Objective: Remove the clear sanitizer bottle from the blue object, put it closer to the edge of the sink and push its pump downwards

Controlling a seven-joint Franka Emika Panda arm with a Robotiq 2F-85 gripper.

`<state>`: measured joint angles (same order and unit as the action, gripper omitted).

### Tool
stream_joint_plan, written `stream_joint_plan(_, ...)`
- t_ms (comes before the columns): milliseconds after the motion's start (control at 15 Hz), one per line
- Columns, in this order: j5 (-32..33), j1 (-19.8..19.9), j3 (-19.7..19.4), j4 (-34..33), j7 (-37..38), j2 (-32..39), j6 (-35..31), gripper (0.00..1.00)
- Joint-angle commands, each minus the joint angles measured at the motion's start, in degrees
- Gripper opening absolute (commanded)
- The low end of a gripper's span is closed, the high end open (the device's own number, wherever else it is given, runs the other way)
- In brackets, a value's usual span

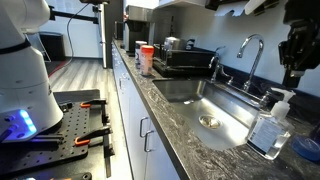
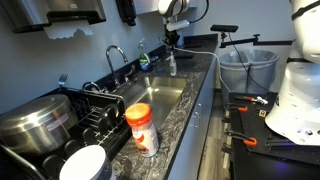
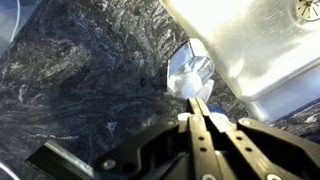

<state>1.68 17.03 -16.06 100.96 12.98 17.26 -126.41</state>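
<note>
Wrist view: the end effector (image 3: 198,104) is seen with its two flat metal fingers pressed together, nothing pinched between them. Directly beyond the tips, the clear sanitizer bottle (image 3: 190,72) is seen from above as a pale, flat-sided oval. It stands upright on the dark, speckled stone tabletop (image 3: 90,80), just beside the rounded corner of the brushed stainless-steel sink (image 3: 255,45). In an exterior view, the transparent bottle is shown with its white pump (image 1: 283,98) and short sideways nozzle. The closed fingers are held close above the pump, and whether they touch it cannot be told. A low, rounded blue object (image 1: 309,149) lies just beside the bottle, on the side away from the basin. A curved chrome faucet (image 1: 252,48) rises behind the sink. An orange-labelled container (image 2: 141,128) stands on the tabletop well apart from the bottle.
</note>
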Motion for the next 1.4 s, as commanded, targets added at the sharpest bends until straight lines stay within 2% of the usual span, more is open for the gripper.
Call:
stream_joint_plan(0,-1.48,0.04,-0.10,-2.27,0.60,1.16,2.20,0.00)
stream_joint_plan(1333,-3.35,0.62,0.10,-4.96,0.30,3.35,3.30,0.00)
